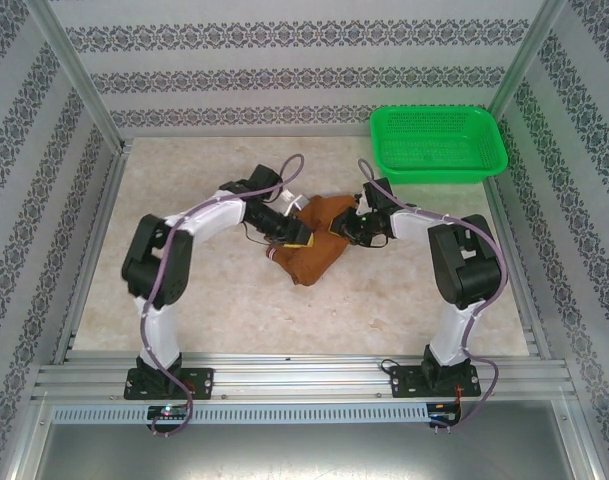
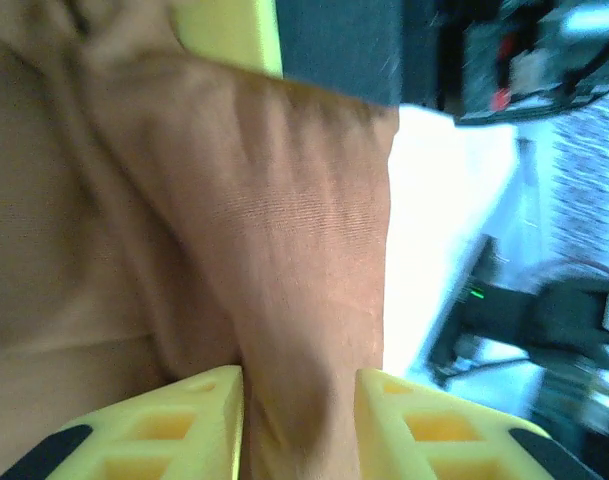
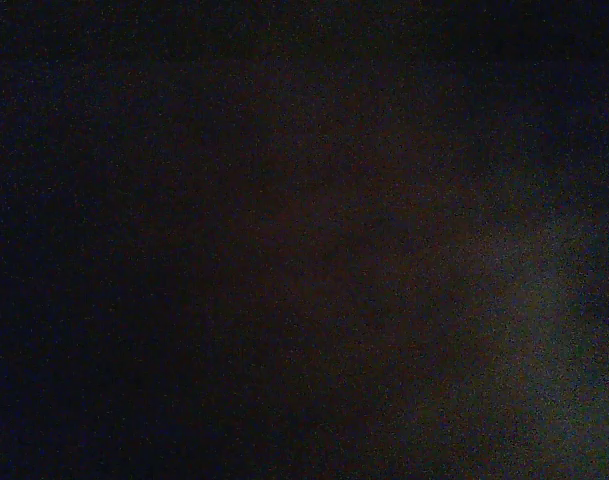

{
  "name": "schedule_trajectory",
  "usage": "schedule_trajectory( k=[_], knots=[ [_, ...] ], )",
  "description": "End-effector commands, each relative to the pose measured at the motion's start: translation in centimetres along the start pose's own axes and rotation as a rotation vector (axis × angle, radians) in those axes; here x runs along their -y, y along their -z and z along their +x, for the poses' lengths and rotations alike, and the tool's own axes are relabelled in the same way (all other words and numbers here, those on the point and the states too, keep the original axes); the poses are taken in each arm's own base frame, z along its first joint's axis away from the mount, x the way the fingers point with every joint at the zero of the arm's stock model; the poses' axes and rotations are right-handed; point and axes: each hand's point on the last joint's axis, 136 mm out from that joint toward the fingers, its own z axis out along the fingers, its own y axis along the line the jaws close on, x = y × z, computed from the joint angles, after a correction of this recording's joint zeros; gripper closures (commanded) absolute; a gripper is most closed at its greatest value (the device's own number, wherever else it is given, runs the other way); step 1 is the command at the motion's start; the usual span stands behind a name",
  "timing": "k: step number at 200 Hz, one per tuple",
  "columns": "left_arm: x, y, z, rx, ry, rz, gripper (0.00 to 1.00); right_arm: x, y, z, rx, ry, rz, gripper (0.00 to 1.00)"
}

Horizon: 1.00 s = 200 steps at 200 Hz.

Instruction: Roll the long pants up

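Top external view: on the pale bench (image 1: 364,310) the left claw (image 1: 296,238) reaches in from the left over the long pants (image 1: 314,258), which lie bunched in a rust-brown heap at mid-bench between the two arms. In the left wrist view this claw (image 2: 299,400) stands narrow, its yellow fingers (image 2: 184,425) parted above the cloth (image 2: 284,230). The right claw (image 1: 346,230) sits at the heap's right edge, touching the fabric; the right wrist view is too dark, so I cannot tell how its jaws stand. A green basket (image 1: 436,180) rests at the far right corner, apart from the pants.
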Motion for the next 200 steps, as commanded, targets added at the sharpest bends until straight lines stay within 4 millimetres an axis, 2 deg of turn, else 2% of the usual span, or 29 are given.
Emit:
schedule_trajectory(
  k=[1, 14, 28, 31, 37, 44, 63, 70, 75, 96, 100, 105, 125, 146, 177, 192, 200],
  knots=[
    [-1.4, 3.6, -0.3, 0.086, -0.227, -0.452, 0.64, 5.5, 0.0, 3.0, -0.057, -0.131, 0.187, 1.0],
    [-0.1, 3.9, 0.1, 0.082, -0.358, -0.578, 0.6, 5.5, 0.1, 3.3, -0.055, -0.133, 0.192, 1.0],
    [1.1, 2.5, 1.0, 0.044, -0.475, -0.69, 0.58, 5.2, 0.2, 3.6, -0.059, -0.13, 0.188, 1.0],
    [1.3, 2.0, 1.3, 0.033, -0.499, -0.709, 0.46, 5.2, 0.2, 3.6, -0.059, -0.129, 0.186, 1.0],
    [1.4, 1.2, 1.7, 0.01, -0.539, -0.759, 0.41, 5.1, 0.2, 3.7, -0.058, -0.13, 0.183, 1.0],
    [1.1, 0.6, 1.9, -0.005, -0.582, -0.849, 0.36, 5.1, 0.2, 3.8, -0.059, -0.13, 0.182, 1.0],
    [0.1, -1.0, 2.5, -0.06, -0.672, -1.009, 0.35, 5.4, 0.2, 4.2, -0.056, -0.135, 0.181, 1.0],
    [-0.2, -1.8, 2.9, -0.093, -0.694, -1.03, 0.34, 5.4, 0.2, 4.4, -0.054, -0.135, 0.176, 1.0],
    [-0.5, -2.2, 3.1, -0.11, -0.705, -1.05, 0.28, 5.5, 0.2, 4.5, -0.055, -0.137, 0.175, 1.0],
    [-1.8, -3.7, 3.7, -0.15, -0.741, -1.114, 0.25, 5.4, 0.2, 4.8, -0.056, -0.128, 0.178, 1.0],
    [-2.3, -3.9, 3.8, -0.159, -0.737, -1.128, 0.18, 5.5, 0.2, 4.9, -0.057, -0.127, 0.179, 1.0],
    [-3.0, -3.8, 3.8, -0.169, -0.735, -1.169, 0.16, 5.4, 0.2, 4.9, -0.055, -0.124, 0.176, 1.0],
    [-5.4, -5.2, 4.8, -0.249, -0.744, -1.208, 0.15, 5.2, 0.5, 5.2, -0.052, -0.122, 0.17, 1.0],
    [-7.6, -7.5, 6.5, -0.335, -0.688, -1.147, 0.15, 5.0, 0.7, 5.5, -0.055, -0.118, 0.163, 1.0],
    [-8.9, -9.8, 7.6, -0.406, -0.646, -1.07, 0.18, 4.8, 0.8, 5.8, -0.062, -0.117, 0.154, 1.0],
    [-9.8, -10.1, 7.7, -0.433, -0.618, -1.057, 0.3, 4.8, 0.6, 6.0, -0.067, -0.121, 0.14, 1.0],
    [-10.1, -10.2, 7.7, -0.445, -0.607, -1.038, 0.49, 4.8, 0.6, 6.1, -0.07, -0.123, 0.134, 1.0]
  ],
)
